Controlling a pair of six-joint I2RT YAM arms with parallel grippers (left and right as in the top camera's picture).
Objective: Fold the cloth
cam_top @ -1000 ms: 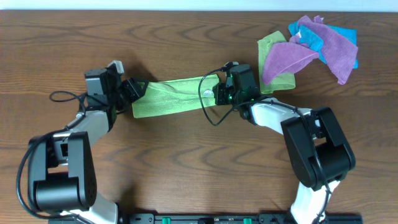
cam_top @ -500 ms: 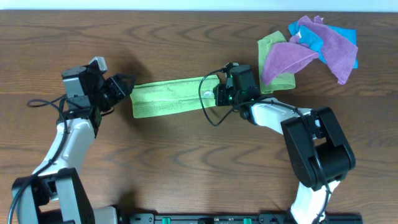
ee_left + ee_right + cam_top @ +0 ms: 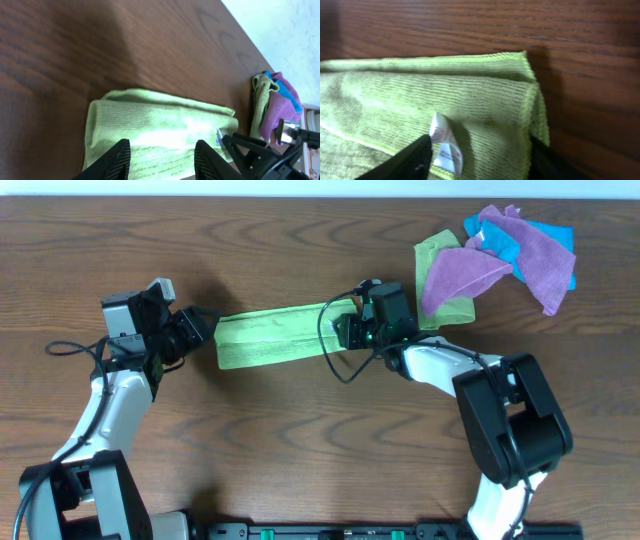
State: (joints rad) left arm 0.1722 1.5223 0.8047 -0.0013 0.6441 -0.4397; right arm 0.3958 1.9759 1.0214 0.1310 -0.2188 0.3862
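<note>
The green cloth (image 3: pixel 275 340) lies on the wooden table as a long folded strip. It also shows in the left wrist view (image 3: pixel 165 125) and the right wrist view (image 3: pixel 445 95). My left gripper (image 3: pixel 203 332) is open and empty just off the strip's left end, and its fingers (image 3: pixel 162 161) frame the cloth from above. My right gripper (image 3: pixel 340 332) is at the strip's right end. Its fingers (image 3: pixel 480 162) are spread wide, one on each side of the folded end, beside a white tag (image 3: pixel 442 145).
A pile of other cloths lies at the back right: purple (image 3: pixel 465 275), green (image 3: pixel 435 255) and blue (image 3: pixel 560 245). It shows in the left wrist view too (image 3: pixel 277 100). A black cable (image 3: pixel 335 365) loops by the right gripper.
A second ago my left gripper was on the cloth's left end. It let go and drew back left, then came a little nearer again. The right gripper has barely moved.
</note>
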